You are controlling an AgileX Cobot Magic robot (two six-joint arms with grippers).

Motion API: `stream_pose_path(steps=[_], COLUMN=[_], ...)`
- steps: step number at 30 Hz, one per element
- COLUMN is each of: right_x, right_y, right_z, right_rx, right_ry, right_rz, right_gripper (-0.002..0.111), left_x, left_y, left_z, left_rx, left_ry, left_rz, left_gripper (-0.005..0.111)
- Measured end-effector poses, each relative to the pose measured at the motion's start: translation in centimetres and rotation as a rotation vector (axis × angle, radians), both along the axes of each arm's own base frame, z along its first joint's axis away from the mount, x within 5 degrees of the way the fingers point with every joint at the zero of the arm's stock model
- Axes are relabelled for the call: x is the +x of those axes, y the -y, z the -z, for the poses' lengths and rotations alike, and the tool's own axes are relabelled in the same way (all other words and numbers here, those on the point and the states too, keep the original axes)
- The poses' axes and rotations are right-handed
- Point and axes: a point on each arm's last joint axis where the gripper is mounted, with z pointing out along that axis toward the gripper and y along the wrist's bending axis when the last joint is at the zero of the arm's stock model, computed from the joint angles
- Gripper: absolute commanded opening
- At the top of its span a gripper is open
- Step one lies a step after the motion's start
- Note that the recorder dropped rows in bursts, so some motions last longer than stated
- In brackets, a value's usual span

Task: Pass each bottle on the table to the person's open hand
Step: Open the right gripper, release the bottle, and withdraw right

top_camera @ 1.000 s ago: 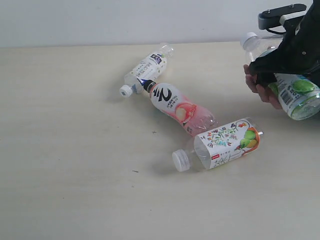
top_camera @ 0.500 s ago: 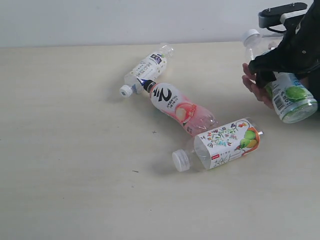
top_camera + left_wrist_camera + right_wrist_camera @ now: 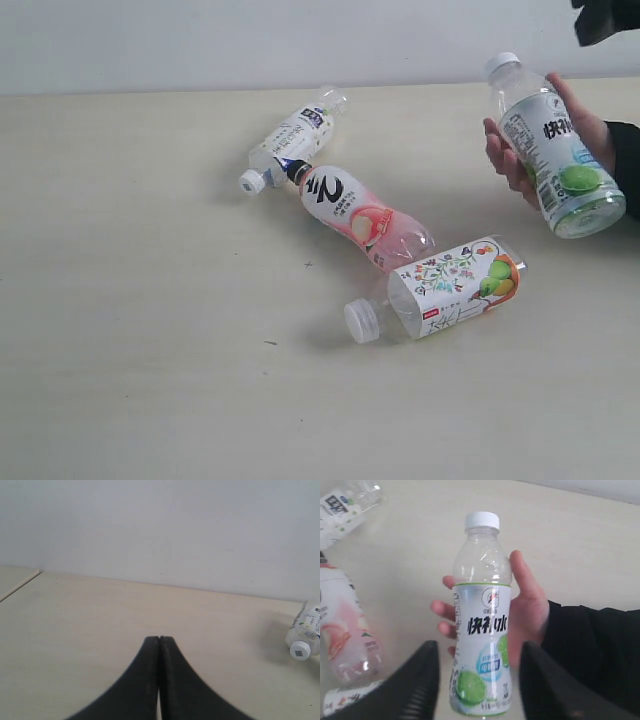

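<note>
The lime-label bottle with a white cap rests in the person's open hand, whose fingers curl behind it. In the right wrist view my right gripper is open, its jaws standing off either side of that bottle without touching it. Three bottles lie on the table: the slim white-and-navy one, the pink-peach one with a black cap, and the fruit-drawing one. My left gripper is shut on nothing above bare table, away from the bottles.
A black piece of the right arm shows at the top right corner of the exterior view. The person's black sleeve enters from the right edge. A pale wall runs behind the table's far edge.
My right gripper has let go of the lime bottle and pulled up and back, almost out of the exterior view. The hand now holds the bottle alone. The left gripper has not moved.
</note>
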Motion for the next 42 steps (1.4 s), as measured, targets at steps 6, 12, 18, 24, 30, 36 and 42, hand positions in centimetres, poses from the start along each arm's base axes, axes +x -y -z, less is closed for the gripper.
stream_pose_path(steps=[6,12,18,24,30,36,42], right_x=[-6.1,-13.5,-21.1,-26.9,-30.0,-30.4,-30.4], right_y=[-1.4,-2.3,-2.9,-3.0,-2.9,-2.6,-2.6], right_z=[-3.1,-2.0,0.7,2.8,4.0,5.6,5.6], right_rx=[0.098,0.165,0.209,0.184,0.149,0.114,0.112], right_ry=[0.086,0.157,0.233,0.395,0.539,0.550,0.547], right_rz=[-0.122,-0.212,-0.256,-0.302,-0.312,-0.299,-0.298], right_gripper=[0.001,0.001,0.001,0.001,0.001,0.001,0.001], left_x=[0.0,0.0,0.0,0.0,0.0,0.0,0.0], left_y=[0.0,0.0,0.0,0.0,0.0,0.0,0.0], left_z=[0.0,0.0,0.0,0.0,0.0,0.0,0.0], left_rx=[0.000,0.000,0.000,0.000,0.000,0.000,0.000], left_ry=[0.000,0.000,0.000,0.000,0.000,0.000,-0.002], left_rz=[0.000,0.000,0.000,0.000,0.000,0.000,0.000], left_gripper=[0.000,0.000,0.000,0.000,0.000,0.000,0.000])
